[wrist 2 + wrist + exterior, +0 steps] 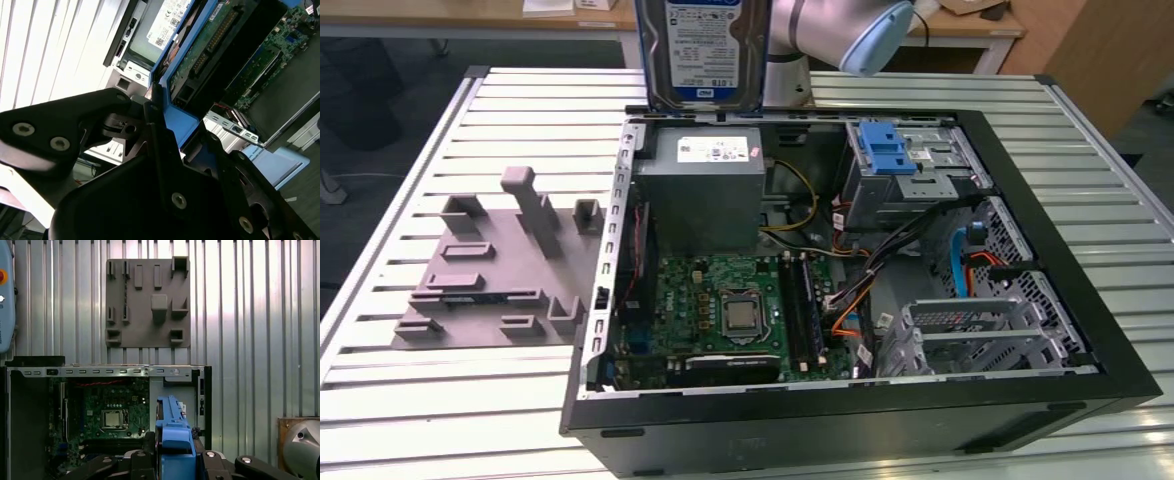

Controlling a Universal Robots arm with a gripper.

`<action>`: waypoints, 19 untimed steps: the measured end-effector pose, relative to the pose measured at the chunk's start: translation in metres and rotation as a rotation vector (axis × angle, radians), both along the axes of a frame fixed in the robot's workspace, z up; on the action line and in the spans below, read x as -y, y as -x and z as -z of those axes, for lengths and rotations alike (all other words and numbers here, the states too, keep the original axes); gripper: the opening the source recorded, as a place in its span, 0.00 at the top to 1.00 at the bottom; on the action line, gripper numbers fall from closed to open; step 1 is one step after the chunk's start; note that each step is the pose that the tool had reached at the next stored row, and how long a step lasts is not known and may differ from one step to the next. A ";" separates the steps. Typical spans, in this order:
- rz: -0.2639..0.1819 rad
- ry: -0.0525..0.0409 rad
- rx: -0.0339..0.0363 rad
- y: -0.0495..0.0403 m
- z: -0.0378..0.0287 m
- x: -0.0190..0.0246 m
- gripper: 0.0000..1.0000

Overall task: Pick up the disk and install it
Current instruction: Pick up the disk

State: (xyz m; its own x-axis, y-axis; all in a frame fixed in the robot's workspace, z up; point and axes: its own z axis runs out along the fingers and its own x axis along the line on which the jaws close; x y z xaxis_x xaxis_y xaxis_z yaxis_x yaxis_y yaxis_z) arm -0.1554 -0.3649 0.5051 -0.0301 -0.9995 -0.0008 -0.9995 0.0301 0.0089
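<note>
The disk [704,50] hangs upright in the air above the far edge of the open computer case [1067,200], its white-and-blue label facing the exterior camera. In both wrist views my gripper [182,132] is shut on it: black fingers [152,112] clamp the disk's blue bracket [172,435] from both sides. The disk's green circuit side [210,45] faces the second wrist camera. The grey arm [854,30] rises behind the case. Below and to the exterior view's right lies the metal drive bay with a blue latch [887,155].
Inside the case are a grey power supply box [707,190], the green motherboard [734,310] and loose cables [854,260]. A grey fixture plate [494,270] with upright blocks lies on the slatted table [454,400] at the exterior view's left.
</note>
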 end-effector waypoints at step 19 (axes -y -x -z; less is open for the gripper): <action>0.000 0.0242 0.0001 -0.0273 0.0038 0.0391 0.64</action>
